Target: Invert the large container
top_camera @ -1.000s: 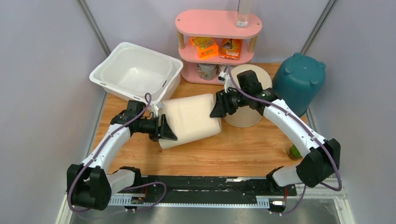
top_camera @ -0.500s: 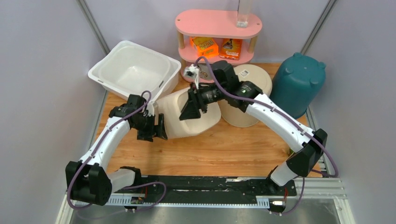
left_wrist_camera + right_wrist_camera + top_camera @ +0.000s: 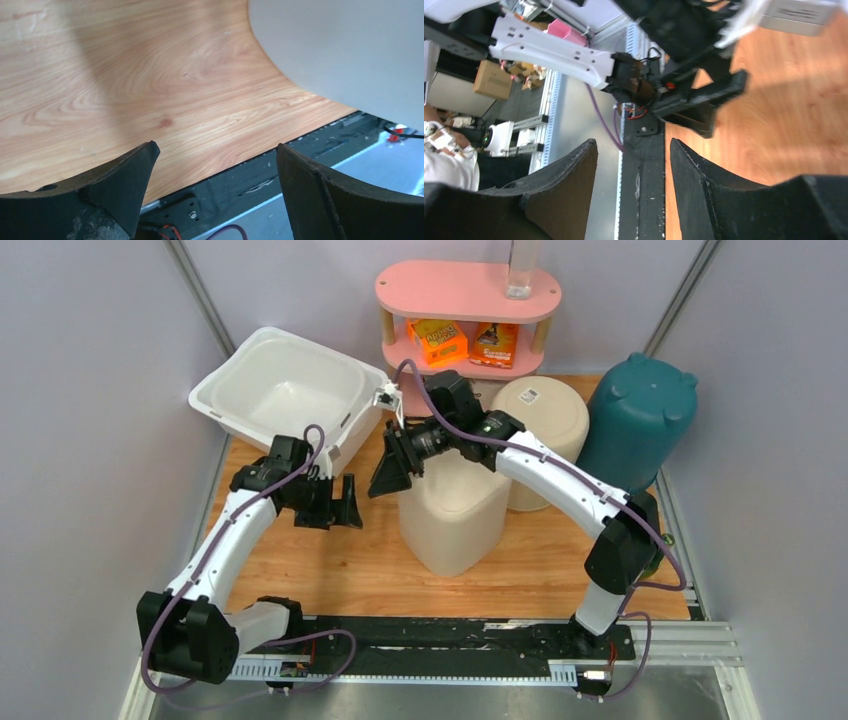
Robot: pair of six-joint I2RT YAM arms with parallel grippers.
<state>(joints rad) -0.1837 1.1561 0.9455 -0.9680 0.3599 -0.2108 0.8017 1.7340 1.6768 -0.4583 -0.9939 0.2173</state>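
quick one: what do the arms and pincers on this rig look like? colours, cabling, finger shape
Left arm and right arm: white link shells, black joints and bases, a purple cable running along each. Left pincer and right pincer are black, with broad wedge-shaped fingers whose surface looks rough and scuffed. No markings legible.

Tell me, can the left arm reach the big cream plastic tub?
Probably yes: the left gripper is open beside the big cream plastic tub, with only bare wooden table between.
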